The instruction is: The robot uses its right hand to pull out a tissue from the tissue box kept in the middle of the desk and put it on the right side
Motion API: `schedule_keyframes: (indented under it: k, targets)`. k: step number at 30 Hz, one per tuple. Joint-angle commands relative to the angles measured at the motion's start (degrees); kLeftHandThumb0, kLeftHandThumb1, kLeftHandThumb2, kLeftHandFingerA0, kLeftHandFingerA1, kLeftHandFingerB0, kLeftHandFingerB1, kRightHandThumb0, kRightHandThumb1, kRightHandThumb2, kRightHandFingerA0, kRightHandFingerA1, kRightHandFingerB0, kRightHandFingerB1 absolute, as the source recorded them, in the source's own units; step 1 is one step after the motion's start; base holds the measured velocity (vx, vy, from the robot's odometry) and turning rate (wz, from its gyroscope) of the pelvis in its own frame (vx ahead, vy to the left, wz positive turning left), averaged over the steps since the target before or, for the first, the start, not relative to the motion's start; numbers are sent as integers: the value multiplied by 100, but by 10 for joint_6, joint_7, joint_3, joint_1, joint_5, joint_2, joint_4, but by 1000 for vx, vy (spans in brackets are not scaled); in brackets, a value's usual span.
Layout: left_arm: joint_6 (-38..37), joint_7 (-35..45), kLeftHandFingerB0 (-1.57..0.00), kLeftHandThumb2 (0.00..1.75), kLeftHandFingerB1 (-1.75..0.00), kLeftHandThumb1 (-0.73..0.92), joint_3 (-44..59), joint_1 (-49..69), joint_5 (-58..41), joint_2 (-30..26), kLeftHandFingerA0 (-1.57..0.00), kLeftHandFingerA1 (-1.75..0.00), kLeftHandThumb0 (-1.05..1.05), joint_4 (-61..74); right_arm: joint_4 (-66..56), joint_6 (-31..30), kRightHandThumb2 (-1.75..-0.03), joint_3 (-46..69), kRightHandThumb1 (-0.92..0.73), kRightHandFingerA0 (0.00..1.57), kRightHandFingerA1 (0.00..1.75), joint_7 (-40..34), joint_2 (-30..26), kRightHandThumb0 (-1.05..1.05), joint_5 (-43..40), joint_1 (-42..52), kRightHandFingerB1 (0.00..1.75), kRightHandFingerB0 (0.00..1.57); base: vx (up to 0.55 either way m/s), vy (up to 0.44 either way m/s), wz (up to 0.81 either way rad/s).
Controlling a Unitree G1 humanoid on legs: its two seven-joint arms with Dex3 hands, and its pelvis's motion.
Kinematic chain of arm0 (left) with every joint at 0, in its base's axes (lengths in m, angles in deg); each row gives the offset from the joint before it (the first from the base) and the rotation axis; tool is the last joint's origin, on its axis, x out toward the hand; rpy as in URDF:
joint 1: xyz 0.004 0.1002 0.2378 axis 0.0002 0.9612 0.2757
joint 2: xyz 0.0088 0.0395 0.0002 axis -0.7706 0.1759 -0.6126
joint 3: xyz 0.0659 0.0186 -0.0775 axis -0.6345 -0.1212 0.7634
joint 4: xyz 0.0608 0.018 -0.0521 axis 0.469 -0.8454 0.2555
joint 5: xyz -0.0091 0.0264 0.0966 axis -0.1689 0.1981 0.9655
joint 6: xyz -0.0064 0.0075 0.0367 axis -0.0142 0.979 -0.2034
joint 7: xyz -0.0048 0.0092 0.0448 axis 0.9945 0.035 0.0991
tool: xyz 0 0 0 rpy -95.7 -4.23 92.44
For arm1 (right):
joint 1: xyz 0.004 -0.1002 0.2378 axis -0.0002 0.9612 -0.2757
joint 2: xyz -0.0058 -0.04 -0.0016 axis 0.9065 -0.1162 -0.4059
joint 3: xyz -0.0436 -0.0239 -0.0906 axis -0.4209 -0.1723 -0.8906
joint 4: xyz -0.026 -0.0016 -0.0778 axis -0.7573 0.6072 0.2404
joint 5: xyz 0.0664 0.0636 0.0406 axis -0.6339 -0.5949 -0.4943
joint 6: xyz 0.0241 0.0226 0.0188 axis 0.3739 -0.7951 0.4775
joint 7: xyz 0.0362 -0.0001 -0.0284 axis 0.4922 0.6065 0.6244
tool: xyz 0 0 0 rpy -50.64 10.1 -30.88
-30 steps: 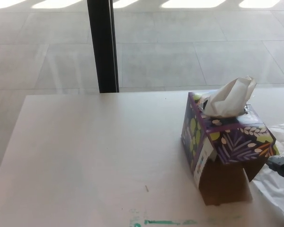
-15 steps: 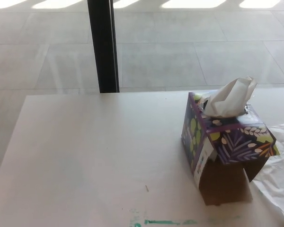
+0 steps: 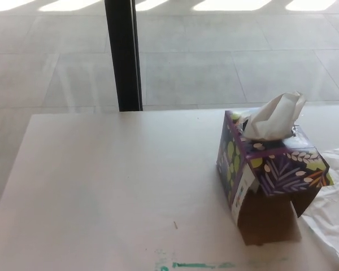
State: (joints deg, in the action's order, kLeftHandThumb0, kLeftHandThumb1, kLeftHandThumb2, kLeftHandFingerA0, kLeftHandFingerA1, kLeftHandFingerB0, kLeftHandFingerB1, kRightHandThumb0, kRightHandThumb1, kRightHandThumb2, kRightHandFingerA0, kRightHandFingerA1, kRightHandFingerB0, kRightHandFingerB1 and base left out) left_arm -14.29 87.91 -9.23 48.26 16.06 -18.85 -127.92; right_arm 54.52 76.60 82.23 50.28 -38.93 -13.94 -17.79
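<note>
Tissue box (image 3: 269,175), one, one tissue (image 3: 275,117) upright

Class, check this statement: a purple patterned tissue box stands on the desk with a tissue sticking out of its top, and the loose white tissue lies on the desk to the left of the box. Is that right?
Not quite. The tissue box does stand on the desk with a tissue sticking out of its top, but the loose white tissue lies to the right of the box, as the head view shows.

Purple leaf-print cardboard tissue box (image 3: 269,175) stands on pale flat desk (image 3: 118,186), right of centre; white tissue (image 3: 276,117) sticks out its top; crumpled white tissues (image 3: 334,209) lie just right; black post (image 3: 123,53) behind desk.
</note>
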Motion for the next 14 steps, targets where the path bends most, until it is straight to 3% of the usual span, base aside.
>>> schedule_keyframes:
  k: [1,4,5,6,7,8,13,14]
  targets:
    - [-13,-4,-42,92,-148,90,3,3,-12,-7,-84,-135,-105,-5,113,23,-62,194,-72,93,100,-252,230,-60,-136,78,66,73,0,0,0]
    - [-15,-7,-42,91,-148,91,1,4,-10,-4,-82,-137,-105,-6,163,58,-61,221,-70,95,93,-267,273,-57,-190,54,68,73,0,0,0]
    - [-12,-7,-42,91,-147,91,2,4,-11,-4,-81,-138,-105,-7,146,42,-62,245,-70,96,103,-252,313,-56,-232,42,70,71,0,0,0]
    - [-12,-7,-42,91,-147,91,2,4,-11,-4,-81,-138,-105,-7,146,43,-62,247,-70,96,103,-251,314,-56,-231,40,70,71,0,0,0]
    - [-11,-7,-43,91,-146,91,2,3,-12,-6,-78,-139,-105,-7,149,23,-61,261,-70,95,116,-257,361,-51,-261,25,83,64,0,0,0]
    - [-11,-6,-43,91,-147,92,3,3,-13,-6,-82,-136,-105,-7,165,21,-61,270,-69,101,118,-266,391,-54,-278,15,94,62,0,0,0]
    - [-13,-3,-44,91,-146,92,5,4,-15,-5,-81,-136,-105,-5,219,40,-61,295,-69,106,124,-282,428,-54,-298,-13,99,63,0,0,0]
    - [-11,-2,-43,90,-145,91,5,4,-16,-5,-78,-139,-105,-4,211,26,-62,306,-68,81,135,-269,440,-54,-321,-16,111,57,0,0,0]
